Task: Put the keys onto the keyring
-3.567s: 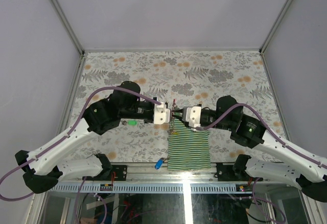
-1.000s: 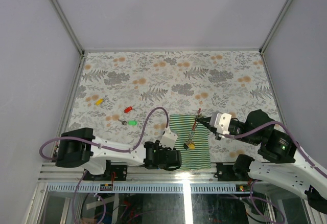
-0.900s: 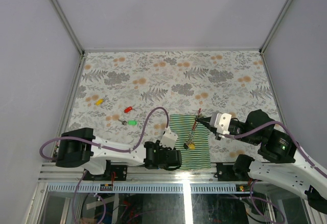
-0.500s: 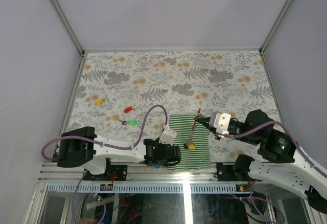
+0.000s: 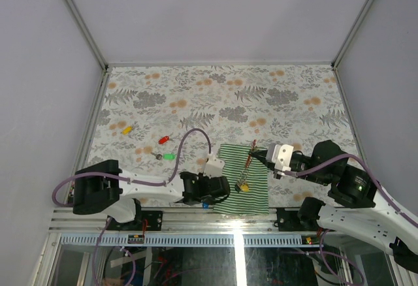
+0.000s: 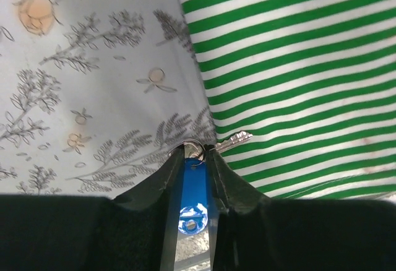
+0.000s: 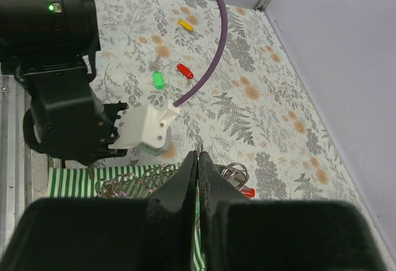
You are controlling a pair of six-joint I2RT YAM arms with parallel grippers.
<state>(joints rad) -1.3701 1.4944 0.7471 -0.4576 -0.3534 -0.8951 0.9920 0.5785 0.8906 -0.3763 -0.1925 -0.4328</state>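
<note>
My left gripper (image 6: 195,154) is nearly closed, its fingers pressing both sides of the blue-tagged key (image 6: 193,187) on the desk (image 6: 80,85) beside the striped cloth (image 6: 297,67). The key's metal blade reaches onto the cloth. My right gripper (image 7: 198,157) is pressed together, pinching the keyring (image 5: 248,162) over the cloth. Its fingers hide the exact contact. The keyring is grey wire loops with a red clip (image 7: 246,192), and a yellow-tagged key (image 5: 243,185) sits at its end.

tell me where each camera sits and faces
Top external: above, behind the bases, looking down on the floral table; both arms show.
Left wrist: on the left hand, facing down at the blue-tagged metal key; fingers show.
Right wrist: on the right hand, facing the left arm; fingers show.
All share the green-and-white striped cloth.
</note>
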